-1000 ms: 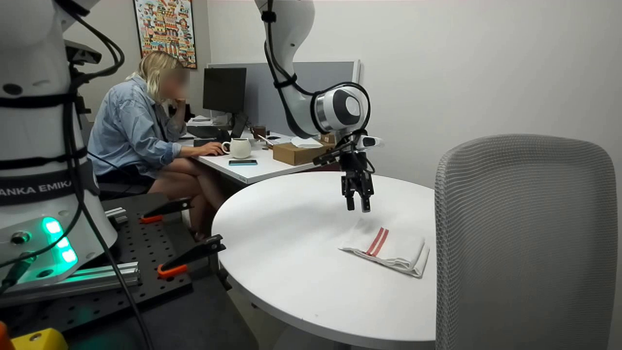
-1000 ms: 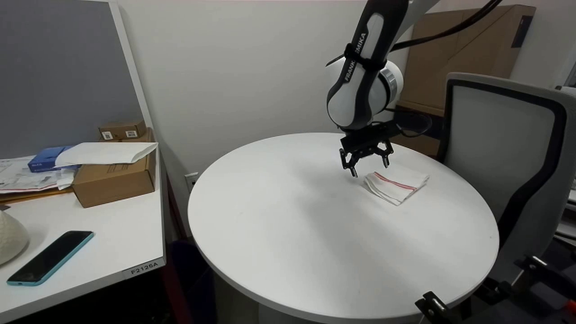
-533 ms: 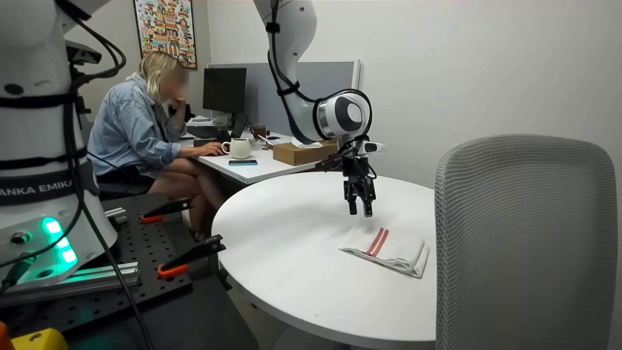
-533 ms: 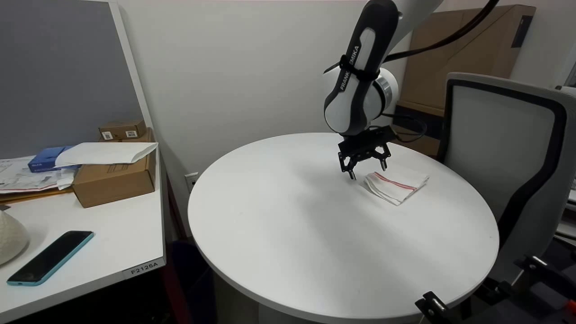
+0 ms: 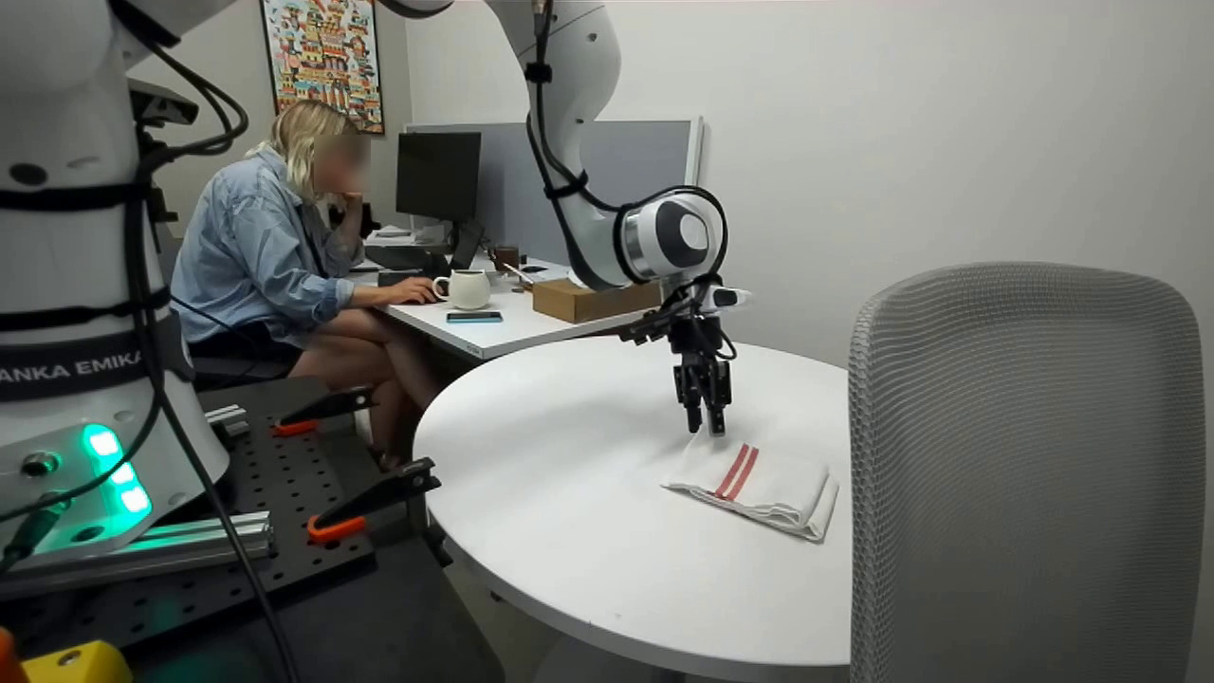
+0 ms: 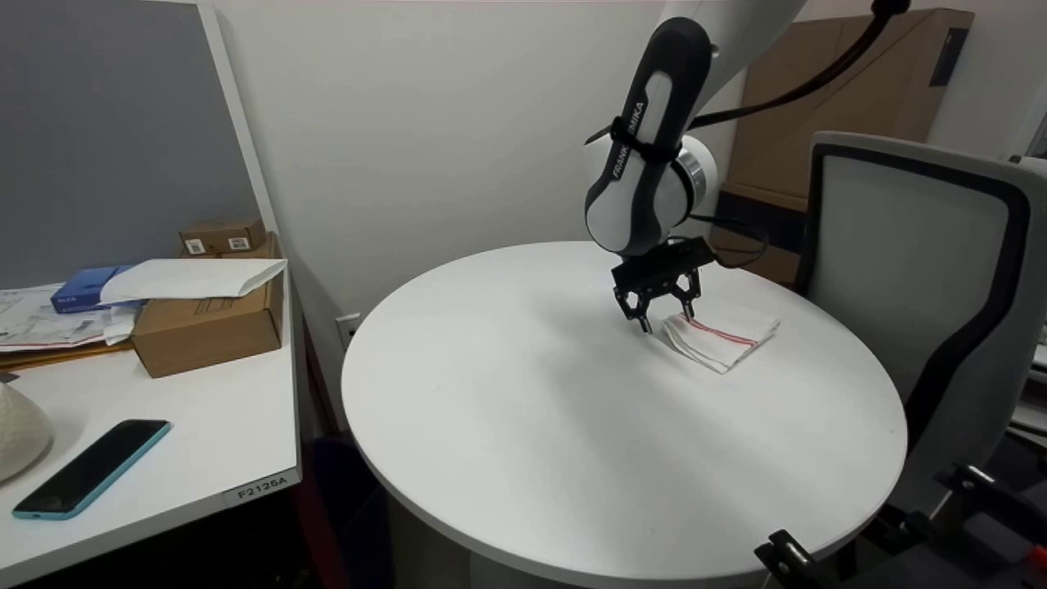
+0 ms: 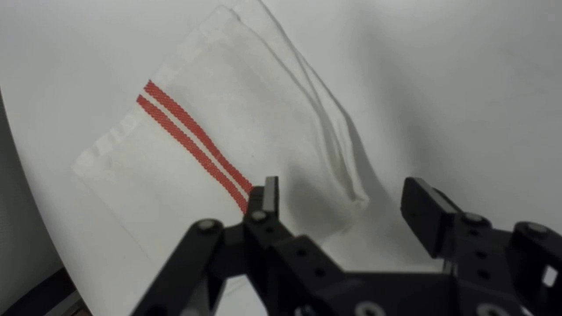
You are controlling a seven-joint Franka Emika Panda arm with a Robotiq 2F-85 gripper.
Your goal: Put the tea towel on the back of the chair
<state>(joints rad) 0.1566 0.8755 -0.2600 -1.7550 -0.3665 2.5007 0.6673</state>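
The tea towel is white with two red stripes and lies folded flat on the round white table, in both exterior views (image 5: 782, 489) (image 6: 720, 339) and in the wrist view (image 7: 246, 101). My gripper (image 5: 707, 429) (image 6: 667, 323) points down, low over the towel's corner farthest from the chair. In the wrist view the gripper (image 7: 340, 188) is open, with that corner between its fingers; one finger is over the towel, the other beyond its edge. I cannot tell whether the fingertips touch anything. The chair's grey mesh back (image 5: 1029, 455) (image 6: 908, 237) stands upright beside the table.
The round table (image 5: 550, 493) (image 6: 507, 425) has a wall behind it. A desk (image 6: 221, 425) with cardboard boxes (image 6: 213, 327), a phone (image 6: 94, 466) and a mug (image 5: 468, 289) stands beside it. A person (image 5: 266, 228) sits at that desk. Black clamps (image 5: 379, 493) hold the robot's base plate.
My gripper has moved down, closer to the towel's corner, and slightly sideways. The fingers stay apart. The towel and the chair have not moved.
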